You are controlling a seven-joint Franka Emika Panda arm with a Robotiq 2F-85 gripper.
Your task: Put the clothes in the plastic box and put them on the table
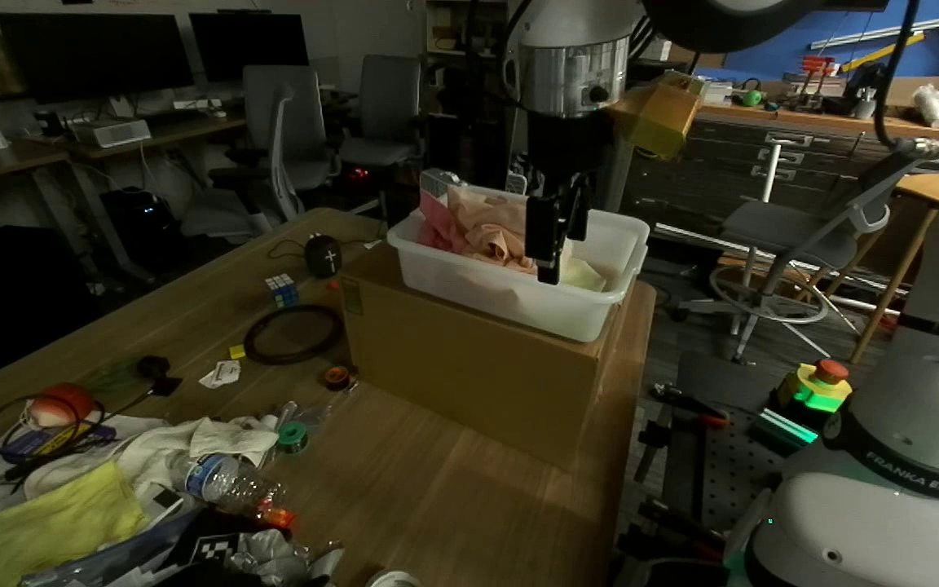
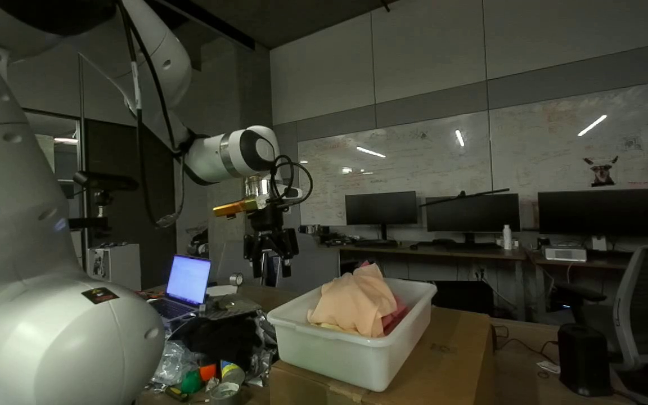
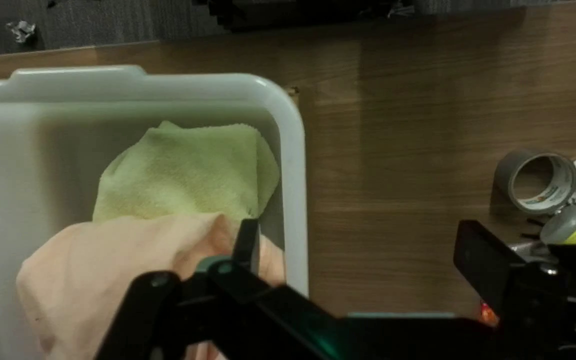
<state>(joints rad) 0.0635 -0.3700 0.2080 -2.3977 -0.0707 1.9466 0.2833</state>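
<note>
The white plastic box stands on a cardboard box; it also shows in an exterior view and the wrist view. In it lie a peach cloth, a pink-red cloth and a pale yellow-green cloth. A yellow cloth and a white cloth lie in the clutter on the table. My gripper is open with nothing between its fingers. It hangs above the plastic box's edge, one finger over the peach cloth, the other outside the rim. It shows in both exterior views.
The cardboard box raises the plastic box above the table. A bottle, a Rubik's cube and a cable loop lie on the table. A laptop and a tape roll are among the clutter.
</note>
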